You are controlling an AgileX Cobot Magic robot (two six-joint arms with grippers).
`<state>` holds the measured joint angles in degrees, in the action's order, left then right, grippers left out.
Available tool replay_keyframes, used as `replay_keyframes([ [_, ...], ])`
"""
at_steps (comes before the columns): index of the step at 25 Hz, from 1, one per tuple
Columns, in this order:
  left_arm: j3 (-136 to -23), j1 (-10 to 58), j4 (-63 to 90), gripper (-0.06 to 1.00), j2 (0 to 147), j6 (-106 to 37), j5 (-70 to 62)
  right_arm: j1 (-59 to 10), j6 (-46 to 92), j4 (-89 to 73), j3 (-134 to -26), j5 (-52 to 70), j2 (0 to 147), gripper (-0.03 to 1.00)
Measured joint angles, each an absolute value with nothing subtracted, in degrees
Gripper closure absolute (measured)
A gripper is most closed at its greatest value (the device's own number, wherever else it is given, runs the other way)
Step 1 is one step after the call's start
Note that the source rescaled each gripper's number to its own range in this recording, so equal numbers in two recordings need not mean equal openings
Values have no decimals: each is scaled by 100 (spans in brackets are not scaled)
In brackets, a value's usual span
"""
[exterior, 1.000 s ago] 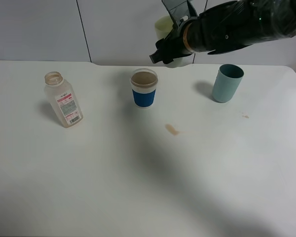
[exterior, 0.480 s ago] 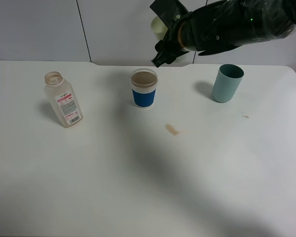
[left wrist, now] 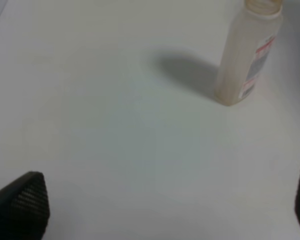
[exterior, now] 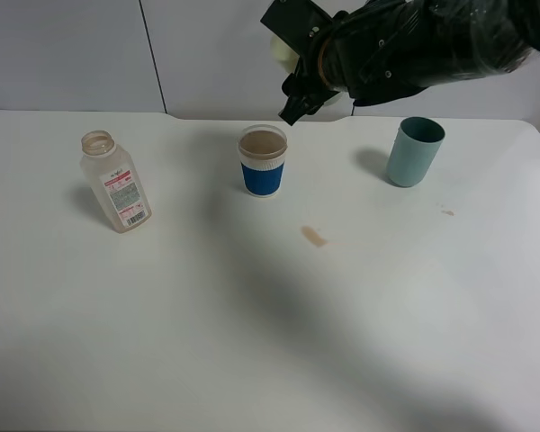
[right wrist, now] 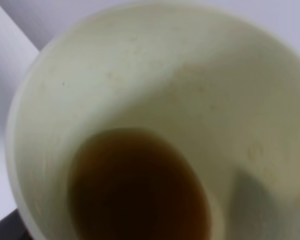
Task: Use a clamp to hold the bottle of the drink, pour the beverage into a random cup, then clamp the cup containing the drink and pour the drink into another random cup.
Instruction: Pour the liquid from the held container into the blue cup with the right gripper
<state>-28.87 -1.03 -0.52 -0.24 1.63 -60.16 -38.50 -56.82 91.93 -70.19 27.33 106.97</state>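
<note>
My right gripper [exterior: 299, 63] is shut on a pale yellow-green cup [exterior: 282, 47] and holds it high, above and just behind a paper cup with a blue sleeve [exterior: 263, 162]. The right wrist view looks into the pale cup [right wrist: 140, 75], with brown drink [right wrist: 140, 190] at its bottom. The blue-sleeved cup holds brown drink too. A teal cup [exterior: 414, 151] stands to the right. The open plastic bottle [exterior: 115, 184] stands at the left, looking nearly empty. It also shows in the left wrist view [left wrist: 247, 55], well ahead of my left gripper [left wrist: 162, 207], which is open and empty.
A small brown spill [exterior: 314, 236] lies on the white table in front of the blue-sleeved cup. A tiny stain [exterior: 447, 211] lies in front of the teal cup. A white panelled wall stands behind the table's far edge.
My right arm has turned the pale cup, nearly in place, above and just behind the blue-sleeved cup. The bottle and the standing cups have not moved.
</note>
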Motion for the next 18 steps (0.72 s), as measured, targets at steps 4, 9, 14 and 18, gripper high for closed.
replay_keyframes([
  [4, -2887, -103, -52, -6, -24, 163, -6016, -3973, -5682, 9342, -7036, 2914, 10881, 95],
  [9, -2887, -103, -52, -6, -24, 163, -6016, -4038, -5662, 9410, -7036, 2896, 10983, 95],
  [14, -2887, -103, -52, -6, -24, 163, -6016, -4082, -5248, 9484, -7041, 2902, 10983, 95],
  [18, -2887, -103, -52, -6, -24, 163, -6016, -4092, -4501, 9503, -7047, 3002, 10983, 95],
])
